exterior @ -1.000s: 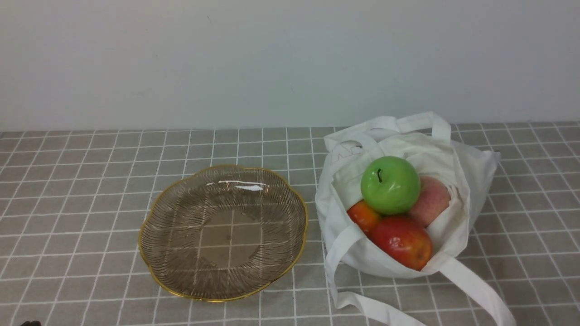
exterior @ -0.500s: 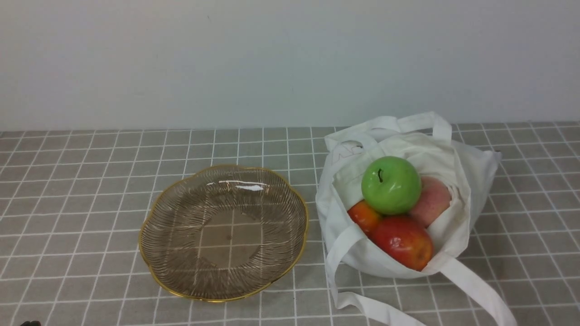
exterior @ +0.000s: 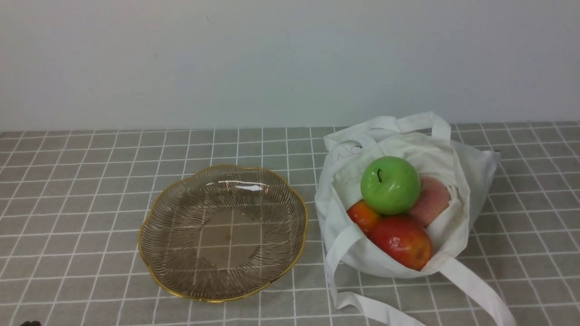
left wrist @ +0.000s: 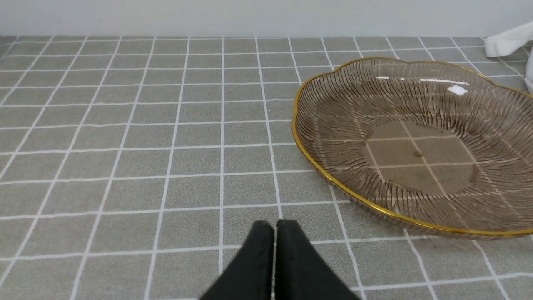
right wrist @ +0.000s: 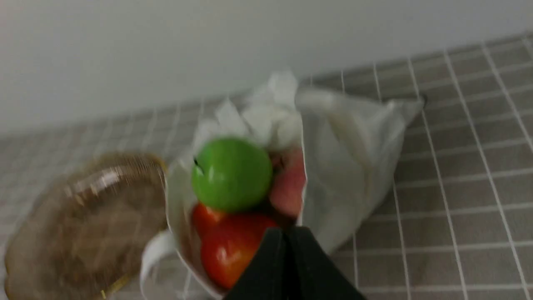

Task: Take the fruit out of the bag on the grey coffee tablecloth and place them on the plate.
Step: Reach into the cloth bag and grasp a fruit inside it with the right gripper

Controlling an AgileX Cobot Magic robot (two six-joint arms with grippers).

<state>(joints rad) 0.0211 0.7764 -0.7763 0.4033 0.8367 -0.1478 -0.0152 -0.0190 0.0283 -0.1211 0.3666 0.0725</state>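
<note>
The white cloth bag lies open on the grey checked tablecloth at the right. In it sit a green apple, a red apple, a pink peach and a small orange fruit. The brownish glass plate with a gold rim stands empty to the bag's left. In the right wrist view my right gripper is shut and empty, still well short of the red apple, with the green apple beyond. My left gripper is shut and empty over the cloth beside the plate.
The bag's long white straps trail over the cloth toward the front right. A plain pale wall closes the back of the table. A dark bit of the left arm shows at the front left corner.
The bag and fruit did not shift between frames. The plate has not moved.
</note>
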